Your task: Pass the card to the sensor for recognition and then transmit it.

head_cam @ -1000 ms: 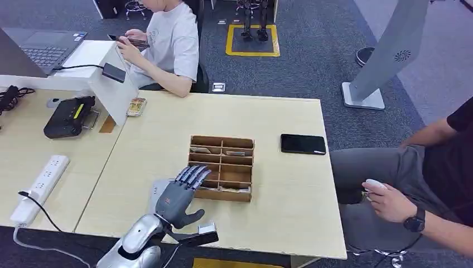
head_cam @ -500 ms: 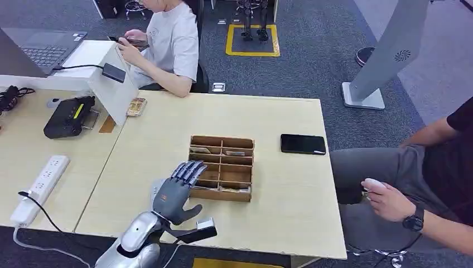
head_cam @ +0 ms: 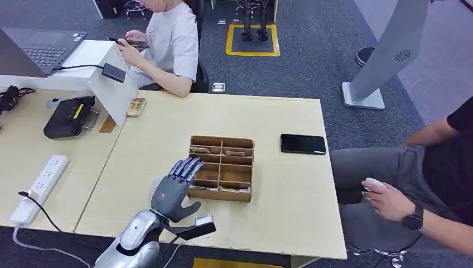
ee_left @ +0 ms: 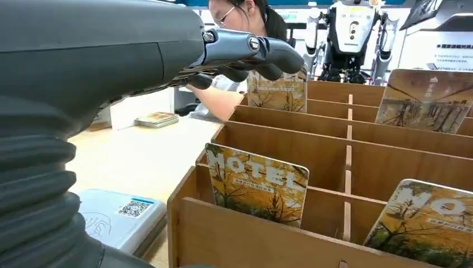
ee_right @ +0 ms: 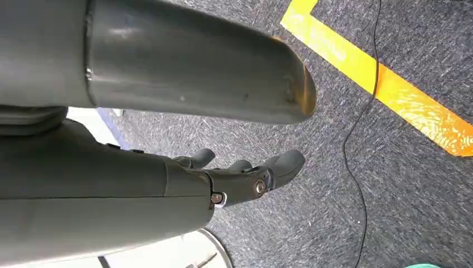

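Fingers of the left hand were spread and empty above the near-left corner of the wooden card box, probably lined up to pluck the hotel card leaning upright in that compartment. The card showed an autumn-coloured picture under bold white lettering. Beside the box lay the flat grey sensor. The right hand hung open, holding nothing.

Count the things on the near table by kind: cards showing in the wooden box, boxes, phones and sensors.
Cards: 4
Box: 1
Phone: 1
Sensor: 1
Total: 7
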Tool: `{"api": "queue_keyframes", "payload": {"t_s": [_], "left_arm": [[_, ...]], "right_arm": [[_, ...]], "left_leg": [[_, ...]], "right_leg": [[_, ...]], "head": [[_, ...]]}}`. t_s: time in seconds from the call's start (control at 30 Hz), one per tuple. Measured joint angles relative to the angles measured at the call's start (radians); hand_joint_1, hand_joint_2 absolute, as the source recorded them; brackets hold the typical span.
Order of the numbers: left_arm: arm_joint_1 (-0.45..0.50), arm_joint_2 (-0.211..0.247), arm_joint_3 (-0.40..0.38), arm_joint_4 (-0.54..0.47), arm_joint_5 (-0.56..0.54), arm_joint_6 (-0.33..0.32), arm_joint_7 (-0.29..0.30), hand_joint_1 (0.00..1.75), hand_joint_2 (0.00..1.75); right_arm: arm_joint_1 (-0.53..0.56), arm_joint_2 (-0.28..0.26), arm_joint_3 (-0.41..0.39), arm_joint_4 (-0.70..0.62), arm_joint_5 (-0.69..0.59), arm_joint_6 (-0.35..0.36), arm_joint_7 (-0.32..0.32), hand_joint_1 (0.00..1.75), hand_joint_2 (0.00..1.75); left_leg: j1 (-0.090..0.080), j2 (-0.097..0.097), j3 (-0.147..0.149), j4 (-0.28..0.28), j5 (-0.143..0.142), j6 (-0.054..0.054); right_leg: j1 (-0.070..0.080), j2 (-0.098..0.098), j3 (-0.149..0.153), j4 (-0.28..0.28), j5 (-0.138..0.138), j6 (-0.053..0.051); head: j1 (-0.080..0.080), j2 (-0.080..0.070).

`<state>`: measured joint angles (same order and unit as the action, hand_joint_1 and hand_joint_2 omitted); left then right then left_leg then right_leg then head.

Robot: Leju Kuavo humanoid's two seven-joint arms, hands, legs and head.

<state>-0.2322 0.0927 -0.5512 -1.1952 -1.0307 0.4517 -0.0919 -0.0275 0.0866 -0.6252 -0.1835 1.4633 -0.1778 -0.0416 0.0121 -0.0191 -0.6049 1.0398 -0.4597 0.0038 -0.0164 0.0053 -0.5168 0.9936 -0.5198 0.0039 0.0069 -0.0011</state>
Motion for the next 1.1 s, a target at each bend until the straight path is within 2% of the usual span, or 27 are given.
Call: {"api": "queue_keyframes", "payload": {"t_s": [1.1], "left_arm": [[-0.005,-0.001,0.001,0.017,0.011,-0.023,-0.008,0.0,1.75]], "right_arm": [[0.0,0.0,0.001,0.0,0.0,-0.001,-0.007,0.0,0.0]], "left_leg": [[0.0,0.0,0.0,0.0,0.0,0.0]], "right_leg": [[0.0,0.0,0.0,0.0,0.0,0.0]], "head": [[0.0,0.0]]}}
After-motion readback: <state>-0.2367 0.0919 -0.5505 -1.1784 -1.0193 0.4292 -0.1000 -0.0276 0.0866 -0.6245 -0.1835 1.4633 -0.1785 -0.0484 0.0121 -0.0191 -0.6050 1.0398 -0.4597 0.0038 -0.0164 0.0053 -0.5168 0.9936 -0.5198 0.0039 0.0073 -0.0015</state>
